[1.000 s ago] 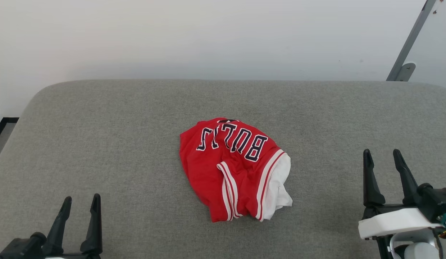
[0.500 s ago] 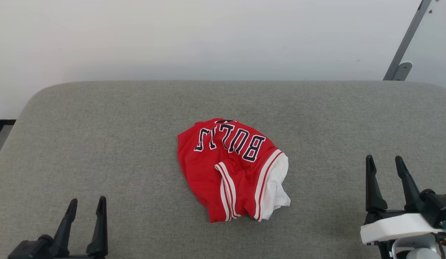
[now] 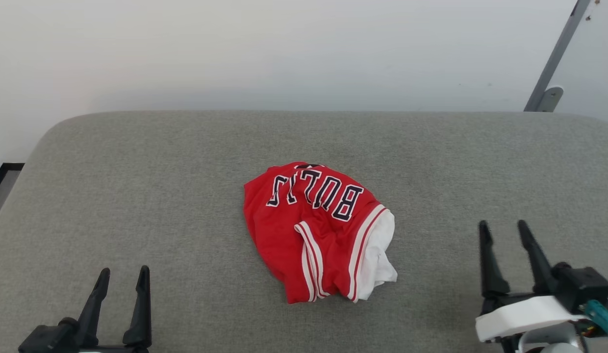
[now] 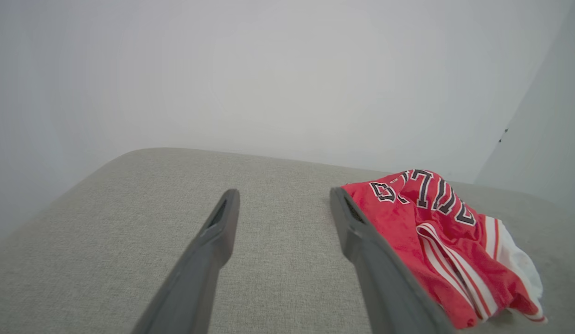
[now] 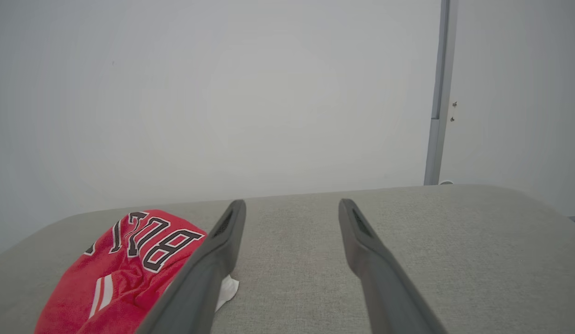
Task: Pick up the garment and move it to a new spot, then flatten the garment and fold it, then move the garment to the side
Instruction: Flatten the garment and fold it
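Garment [image 3: 318, 230] lies crumpled between left end effector [image 3: 125, 269] and right end effector [image 3: 501, 222].

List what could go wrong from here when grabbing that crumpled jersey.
The garment lies bunched in overlapping folds, so a pinch may catch one layer or the white sleeve and lift it lopsided.
The left gripper and right gripper, both open and apart from it, would converge on one small heap and might crowd each other.
A low approach could snag the grey fabric surface.
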Controlling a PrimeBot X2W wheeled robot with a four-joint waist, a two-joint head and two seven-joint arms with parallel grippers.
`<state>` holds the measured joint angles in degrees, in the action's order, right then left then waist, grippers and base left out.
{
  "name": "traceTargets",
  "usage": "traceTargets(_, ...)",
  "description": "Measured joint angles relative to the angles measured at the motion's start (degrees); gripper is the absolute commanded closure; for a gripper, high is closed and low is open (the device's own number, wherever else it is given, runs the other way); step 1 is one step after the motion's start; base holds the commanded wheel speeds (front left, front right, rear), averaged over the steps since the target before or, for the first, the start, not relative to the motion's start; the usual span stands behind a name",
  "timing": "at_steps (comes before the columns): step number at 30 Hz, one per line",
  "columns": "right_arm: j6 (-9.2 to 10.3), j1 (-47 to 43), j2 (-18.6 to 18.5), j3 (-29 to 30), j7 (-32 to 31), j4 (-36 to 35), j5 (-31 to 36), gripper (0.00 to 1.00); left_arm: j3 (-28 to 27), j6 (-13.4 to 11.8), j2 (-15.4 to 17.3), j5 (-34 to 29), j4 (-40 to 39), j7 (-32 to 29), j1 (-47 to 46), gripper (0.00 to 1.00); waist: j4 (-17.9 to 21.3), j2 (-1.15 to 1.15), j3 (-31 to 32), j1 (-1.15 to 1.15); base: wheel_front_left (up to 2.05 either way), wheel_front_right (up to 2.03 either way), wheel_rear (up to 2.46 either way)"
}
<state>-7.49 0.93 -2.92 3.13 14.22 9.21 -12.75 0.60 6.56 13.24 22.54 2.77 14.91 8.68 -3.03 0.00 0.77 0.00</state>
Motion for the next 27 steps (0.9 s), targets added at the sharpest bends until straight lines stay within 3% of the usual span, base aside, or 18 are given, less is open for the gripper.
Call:
traceTargets(9, 0.00, 0.04, -0.01, -3.18, -5.10, 0.19, 0.33, 0.00, 0.49, 0.44, 0.34, -0.90, -0.03, 0.00, -1.31, 0.00, -2.42, 0.00, -0.76, 0.00, 0.00, 0.00, 0.00)
traceTargets(18, 0.00, 3.46, -3.90, -8.38, -19.27, 1.49, -1.43, 0.00, 2.08, 0.51, 1.03, -0.32, 0.26, 0.01, -3.86, 0.00, -5.98, 0.00, -3.49, 0.00, 0.00, 0.00, 0.00)
traceTargets(27, 0.00, 7.82, -9.37, -13.21, -38.44, 3.27, -3.33, 0.00, 4.00, 0.57, 0.53, 1.18, 1.21, 0.04, -6.23, 0.00, -10.34, 0.00, -6.69, 0.00, 0.00, 0.00, 0.00)
